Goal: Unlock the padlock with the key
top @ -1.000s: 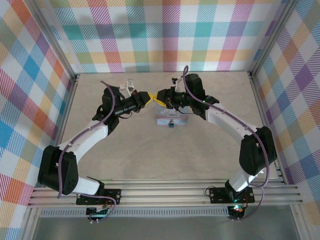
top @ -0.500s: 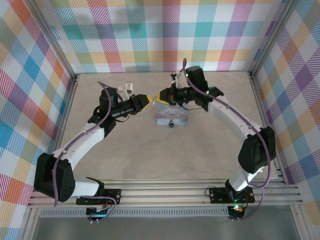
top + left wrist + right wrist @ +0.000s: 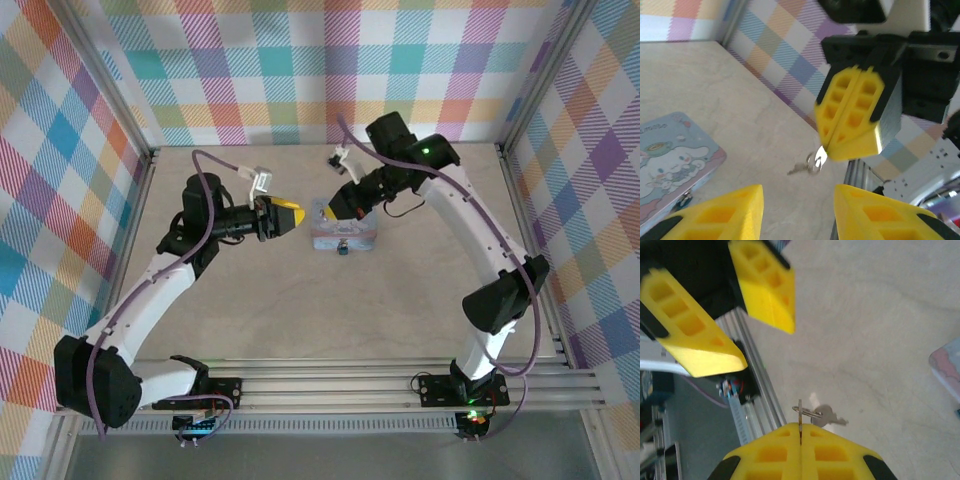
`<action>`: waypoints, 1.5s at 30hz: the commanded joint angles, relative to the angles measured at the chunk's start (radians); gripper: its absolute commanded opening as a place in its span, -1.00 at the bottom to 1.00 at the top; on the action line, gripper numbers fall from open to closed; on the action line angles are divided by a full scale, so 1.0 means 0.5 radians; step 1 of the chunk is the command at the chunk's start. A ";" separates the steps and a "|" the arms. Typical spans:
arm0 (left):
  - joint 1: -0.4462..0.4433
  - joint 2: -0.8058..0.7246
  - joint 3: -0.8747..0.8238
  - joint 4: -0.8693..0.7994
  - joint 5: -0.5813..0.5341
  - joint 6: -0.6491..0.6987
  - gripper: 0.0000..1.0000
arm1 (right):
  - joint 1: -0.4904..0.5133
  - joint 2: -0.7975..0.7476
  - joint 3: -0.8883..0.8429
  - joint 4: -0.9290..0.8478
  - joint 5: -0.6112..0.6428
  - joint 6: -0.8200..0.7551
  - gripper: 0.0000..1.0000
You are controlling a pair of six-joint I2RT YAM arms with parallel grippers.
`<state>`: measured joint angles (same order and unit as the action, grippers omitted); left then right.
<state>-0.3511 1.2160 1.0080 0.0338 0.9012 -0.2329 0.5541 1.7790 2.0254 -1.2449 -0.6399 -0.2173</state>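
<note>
Beige tabletop (image 3: 300,310) wide around tin (image 3: 355,236); left hand (image 3: 292,213) near right hand (image 3: 800,432) with key (image 3: 823,416).

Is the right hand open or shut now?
Shut. In the left wrist view the right hand has its yellow fingers pressed together, with one key held in their tips and a second key dangling from it by the ring.

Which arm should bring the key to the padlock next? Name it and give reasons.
Right. The right pincer is shut on one key, from which the ring and a second key dangle. The left pincer is open and empty, beside the tin. The padlock sits at the tin's near edge.
</note>
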 commanded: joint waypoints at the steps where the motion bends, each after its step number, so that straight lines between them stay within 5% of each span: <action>1: -0.093 0.052 0.109 -0.145 0.212 0.309 -0.18 | 0.032 0.016 0.056 -0.205 -0.055 -0.322 -1.00; 19: -0.177 0.187 0.191 -0.296 0.318 0.454 -0.50 | 0.064 -0.026 -0.003 -0.188 -0.164 -0.473 -1.00; 31: -0.174 0.205 0.176 -0.185 0.295 0.361 -0.33 | 0.063 -0.049 -0.059 -0.213 -0.170 -0.566 -1.00; 38: -0.175 0.286 0.234 -0.217 0.416 0.335 -0.55 | 0.065 -0.056 -0.059 -0.209 -0.211 -0.599 -1.00; 42: -0.178 0.313 0.257 -0.232 0.450 0.334 -0.98 | 0.065 -0.057 -0.056 -0.213 -0.230 -0.617 -1.00; 45: -0.180 0.325 0.275 -0.244 0.459 0.335 -1.00 | 0.064 -0.056 -0.059 -0.213 -0.240 -0.624 -1.00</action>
<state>-0.4355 1.3682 1.1110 -0.1005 1.1137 -0.0631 0.5720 1.7813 2.0022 -1.3415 -0.6926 -0.4934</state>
